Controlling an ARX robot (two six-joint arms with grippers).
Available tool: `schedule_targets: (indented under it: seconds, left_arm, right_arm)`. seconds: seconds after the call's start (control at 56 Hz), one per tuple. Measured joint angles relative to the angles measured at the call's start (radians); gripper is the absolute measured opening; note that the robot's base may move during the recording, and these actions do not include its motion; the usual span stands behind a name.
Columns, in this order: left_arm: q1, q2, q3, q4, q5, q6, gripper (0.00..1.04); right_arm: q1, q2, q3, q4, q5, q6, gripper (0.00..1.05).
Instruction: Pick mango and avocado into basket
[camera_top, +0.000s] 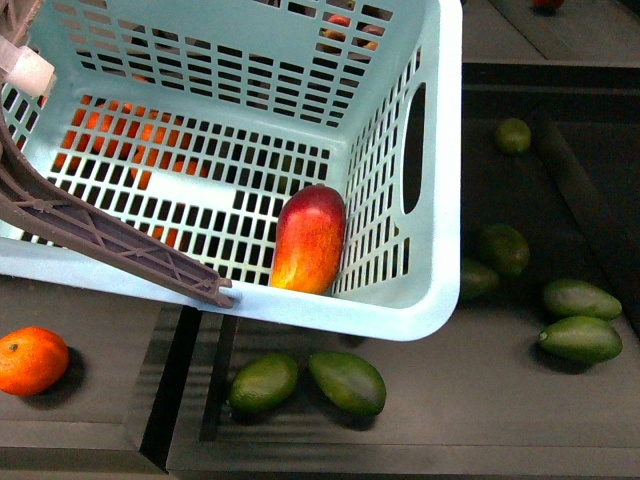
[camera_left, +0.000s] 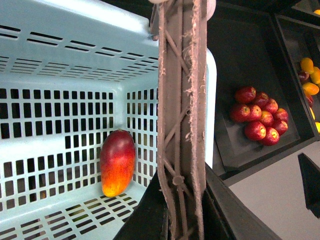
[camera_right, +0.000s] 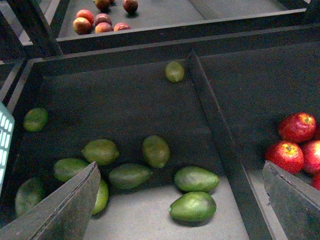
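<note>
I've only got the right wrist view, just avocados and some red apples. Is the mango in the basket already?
Observer: Yes. The front view shows the mango lying inside the basket, in a corner against its slotted side wall. No avocado shows in there with it.
Operator: And what is the other arm doing?
Observer: In the left wrist view the left gripper appears to be closed on the basket's brown handle, with a dark finger on either side of it.
</note>
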Motion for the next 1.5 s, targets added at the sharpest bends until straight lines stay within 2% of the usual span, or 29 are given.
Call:
schedule_targets:
  seconds: [0.161,0.428,0.857,1.142,1.499]
  left_arm:
    - [0.0,0.0,0.0,0.0,-0.003,0.0,0.11]
    - [0.0,0.0,0.0,0.0,-0.006,0.0,0.11]
    - [0.0,0.0,0.0,0.0,-0.004,0.001,0.11]
    - [0.0,0.0,0.0,0.0,-0.003,0.0,0.11]
    - [0.0,0.0,0.0,0.0,-0.003,0.0,0.11]
  right_arm:
    - [-0.031,0.328,0.153,0.1,-0.032,-0.058,0.97]
    - [-0.093,0.73,0.369,0.126,-0.06,-0.142,0.97]
    - [-0.112,1.241,0.594,0.206,-0.04,-0.183,0.97]
    - [-0.141,1.436,0.649,0.251,-0.057,-0.185,0.97]
    - [-0.155,1.521,0.661,0.301,-0.09,-0.192,0.97]
